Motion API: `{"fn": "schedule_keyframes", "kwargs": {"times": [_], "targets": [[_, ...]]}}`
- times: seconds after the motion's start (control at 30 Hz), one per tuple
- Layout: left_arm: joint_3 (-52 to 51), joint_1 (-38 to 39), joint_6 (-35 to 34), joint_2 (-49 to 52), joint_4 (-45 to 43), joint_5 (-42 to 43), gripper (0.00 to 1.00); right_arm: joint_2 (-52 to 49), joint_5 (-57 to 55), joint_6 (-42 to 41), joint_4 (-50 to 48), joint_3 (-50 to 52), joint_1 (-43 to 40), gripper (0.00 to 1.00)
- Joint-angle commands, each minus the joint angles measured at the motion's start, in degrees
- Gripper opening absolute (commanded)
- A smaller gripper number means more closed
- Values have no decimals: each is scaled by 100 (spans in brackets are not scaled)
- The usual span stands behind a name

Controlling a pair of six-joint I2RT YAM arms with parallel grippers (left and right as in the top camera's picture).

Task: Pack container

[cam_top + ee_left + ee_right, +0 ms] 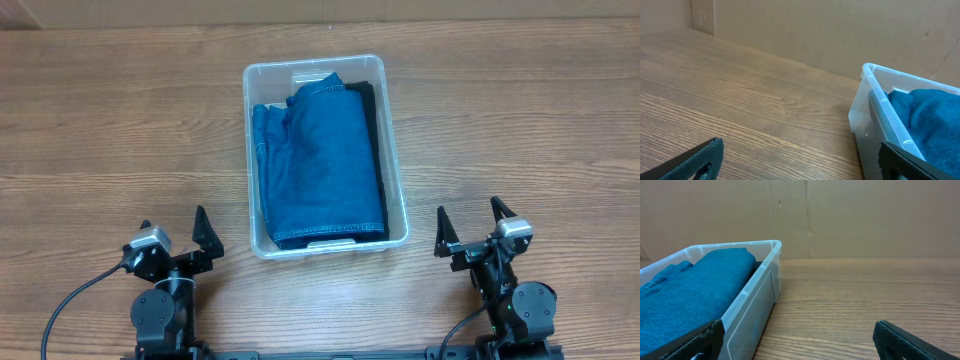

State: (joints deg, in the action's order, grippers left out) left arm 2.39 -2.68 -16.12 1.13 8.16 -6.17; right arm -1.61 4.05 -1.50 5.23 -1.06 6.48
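The clear plastic container [396, 190] stands at the table's middle. Folded blue jeans [320, 160] fill it, with a dark garment [372, 120] along their right side. Its white bottom label is visible below the jeans. My left gripper [177, 238] is open and empty at the front left, apart from the container. My right gripper [470, 228] is open and empty at the front right. The left wrist view shows the container's corner [865, 107] and the jeans [927, 112] at right. The right wrist view shows the container [755, 300] and the jeans [695, 287] at left.
The wooden table [520, 120] surrounds the container. A cardboard wall [840, 215] stands behind the table.
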Motion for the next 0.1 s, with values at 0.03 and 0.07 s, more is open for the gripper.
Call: {"fn": "schedule_keyframes", "kwargs": {"times": [0.03,0.07], "targets": [[-15,-35,90,-48,-4,4,100,28,-57,-4,-28,33,22,100],[-15,-35,90,-48,-4,4,100,28,-57,-4,-28,33,20,100]]}}
